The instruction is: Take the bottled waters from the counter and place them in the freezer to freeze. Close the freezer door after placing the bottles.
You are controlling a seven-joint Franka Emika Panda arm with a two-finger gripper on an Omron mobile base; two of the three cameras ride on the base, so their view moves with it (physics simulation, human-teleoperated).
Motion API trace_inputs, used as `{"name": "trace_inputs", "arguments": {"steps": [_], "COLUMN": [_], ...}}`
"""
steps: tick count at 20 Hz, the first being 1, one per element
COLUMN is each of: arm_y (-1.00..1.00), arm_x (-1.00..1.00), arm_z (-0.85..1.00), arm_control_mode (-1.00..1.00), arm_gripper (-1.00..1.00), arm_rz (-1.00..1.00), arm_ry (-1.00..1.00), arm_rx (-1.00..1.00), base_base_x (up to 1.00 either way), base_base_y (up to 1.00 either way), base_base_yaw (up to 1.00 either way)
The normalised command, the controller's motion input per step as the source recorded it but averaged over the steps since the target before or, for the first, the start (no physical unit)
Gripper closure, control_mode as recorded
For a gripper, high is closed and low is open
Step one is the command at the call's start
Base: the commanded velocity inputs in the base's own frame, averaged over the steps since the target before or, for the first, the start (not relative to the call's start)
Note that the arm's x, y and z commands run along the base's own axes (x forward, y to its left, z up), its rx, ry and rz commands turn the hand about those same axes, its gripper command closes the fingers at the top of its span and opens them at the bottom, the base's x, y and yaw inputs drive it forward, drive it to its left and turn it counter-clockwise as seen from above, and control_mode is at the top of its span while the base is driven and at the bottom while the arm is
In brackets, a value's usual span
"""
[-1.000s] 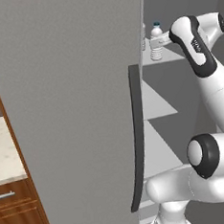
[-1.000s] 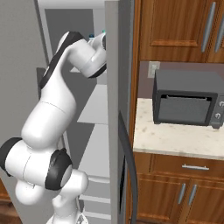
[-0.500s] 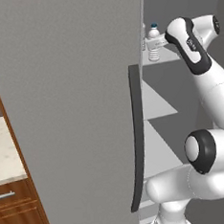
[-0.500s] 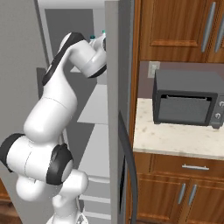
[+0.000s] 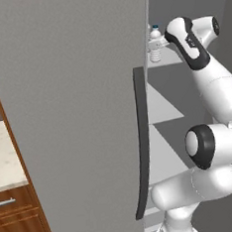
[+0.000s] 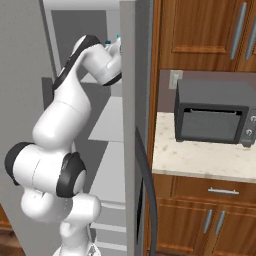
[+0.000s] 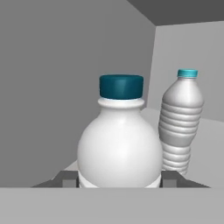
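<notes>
Arm reaching into the open freezer (image 5: 188, 12), gripper (image 7: 120, 178) closed on a bottle (image 7: 120, 144), dark fingertips (image 7: 68, 178) pressed to either side of its middle. Held bottle upright, teal cap up, near in the hand view. Second bottle (image 7: 181, 122) upright on the freezer's grey shelf, just beyond the held one and to its right in that view, close but apart. From the left base view, held bottle (image 5: 155, 45) seen at the upper shelf (image 5: 175, 55), just inside the freezer's edge, past the top of the door (image 5: 77, 106). Door swung wide open, dark bar handle (image 5: 142, 145) along its edge. From the right base view, teal cap barely visible at the gripper, high in the freezer. Right of the freezer: counter (image 6: 200, 157) with grey toaster oven (image 6: 215, 112) standing on it, wooden cabinets (image 6: 205, 30) above.
</notes>
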Motion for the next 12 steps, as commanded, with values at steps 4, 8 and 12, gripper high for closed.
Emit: {"name": "trace_inputs", "arguments": {"steps": [4, 8, 12], "arm_y": [0.0, 0.0, 0.0], "arm_x": [0.23, 0.18, 0.08], "arm_z": [-0.1, -0.16, -0.21], "arm_control_mode": [-1.0, -1.0, -1.0], "arm_gripper": [1.0, 1.0, 1.0], "arm_rz": [0.0, 0.0, 0.0], "arm_ry": [0.0, 0.0, 0.0], "arm_rx": [0.0, 0.0, 0.0], "base_base_x": [0.0, 0.0, 0.0], "base_base_y": [0.0, 0.0, 0.0], "base_base_yaw": [0.0, 0.0, 0.0]}}
